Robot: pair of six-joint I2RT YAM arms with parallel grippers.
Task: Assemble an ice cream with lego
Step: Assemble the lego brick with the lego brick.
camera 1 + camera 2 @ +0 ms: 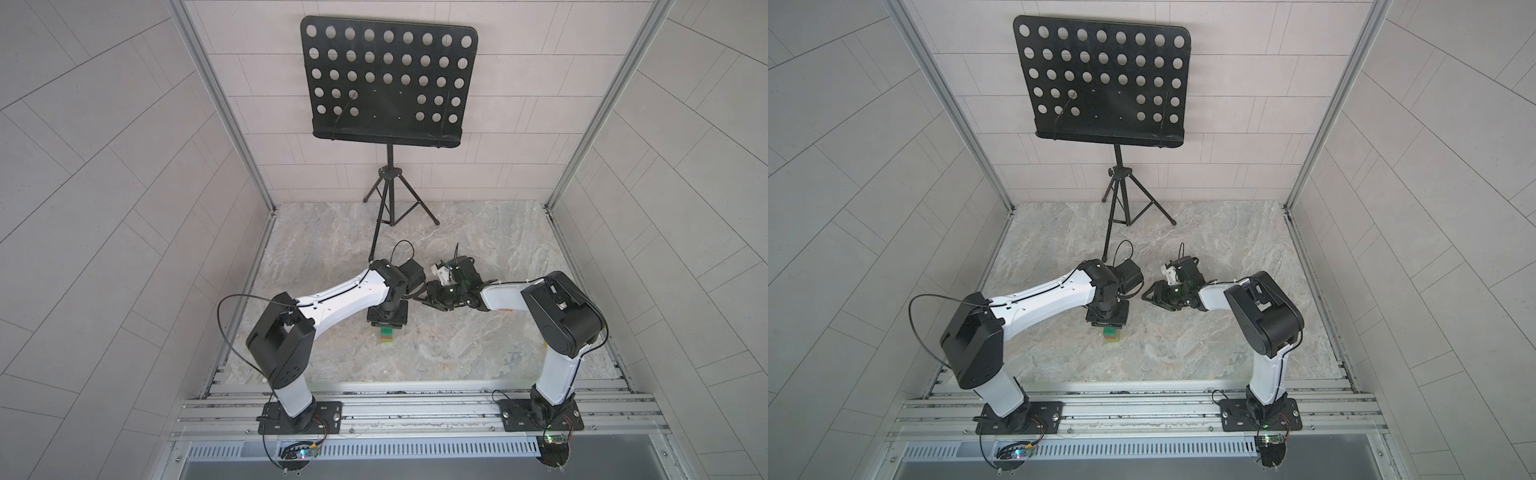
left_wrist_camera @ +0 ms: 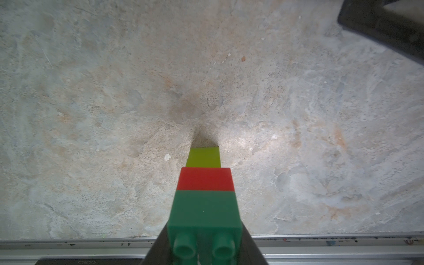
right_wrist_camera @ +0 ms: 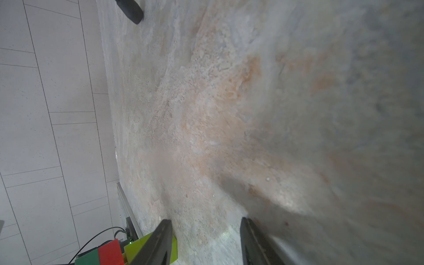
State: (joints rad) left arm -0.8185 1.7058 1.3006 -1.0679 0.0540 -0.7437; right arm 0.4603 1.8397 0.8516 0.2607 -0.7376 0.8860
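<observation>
The ice cream (image 2: 205,199) is partly built: lime-green stem, red layer, dark green layer with its studs bare. No orange cap shows in any view, so capping looks like what is left. The left pincer (image 2: 205,229) grips the dark green layer, the stem end at or just over the counter (image 1: 457,232). The right pincer (image 3: 205,220) is half-spread and empty beside it. The counter is mottled grey stone with tiled walls (image 1: 104,166) around it and a black music stand (image 1: 386,83) at the back

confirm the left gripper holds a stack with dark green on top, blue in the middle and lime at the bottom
Not quite: the left wrist view shows the middle brick is red, not blue; the left gripper does hold that stack.
</observation>
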